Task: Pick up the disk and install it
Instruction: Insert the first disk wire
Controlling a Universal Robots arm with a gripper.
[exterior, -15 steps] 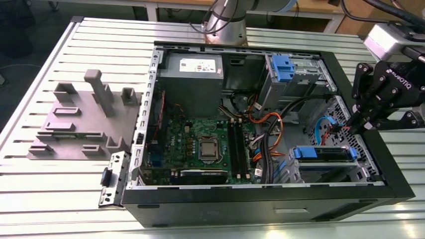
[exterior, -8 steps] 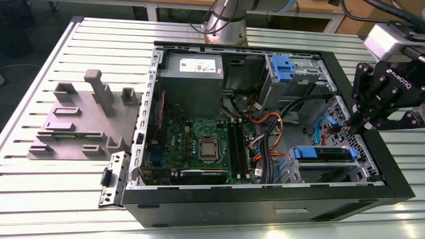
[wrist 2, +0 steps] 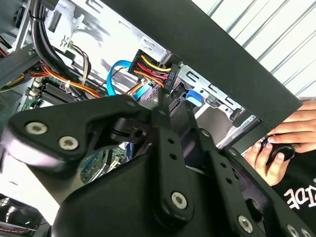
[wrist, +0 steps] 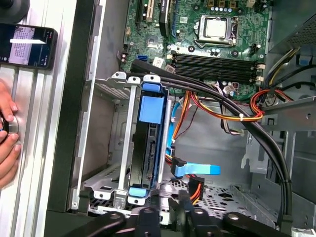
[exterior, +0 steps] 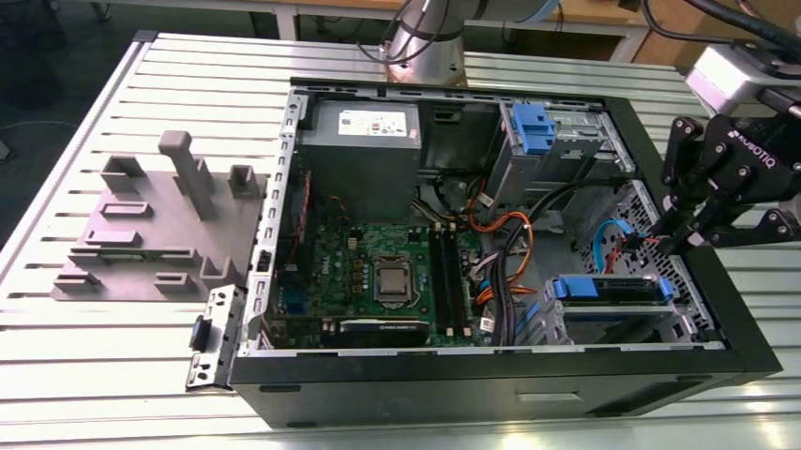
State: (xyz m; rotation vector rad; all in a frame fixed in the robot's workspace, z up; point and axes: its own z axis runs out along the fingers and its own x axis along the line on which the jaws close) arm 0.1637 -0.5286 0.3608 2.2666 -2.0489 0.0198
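**Fig.** Open PC case point(exterior: 501, 389) on a slatted table point(exterior: 88, 375). The disk point(exterior: 610, 291), w/ blue bracket, sits in the drive cage at the case corner toward the exterior view's right; first wrist view shows it point(wrist: 150, 108) edge-on between cage rails. The gripper point(exterior: 667, 246) hangs just above the cables point(exterior: 611, 239) beside the cage. Whether it is open, closed or holding anything: can't tell. A hand point(wrist: 6, 148) rests on the table outside the case.

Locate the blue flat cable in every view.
Exterior view: blue flat cable arcs just beyond the disk.
Second wrist view: cable curls next to the red-yellow power plug.
First wrist view: cable runs beside the disk, next to that plug.
Shared landmark: green motherboard.
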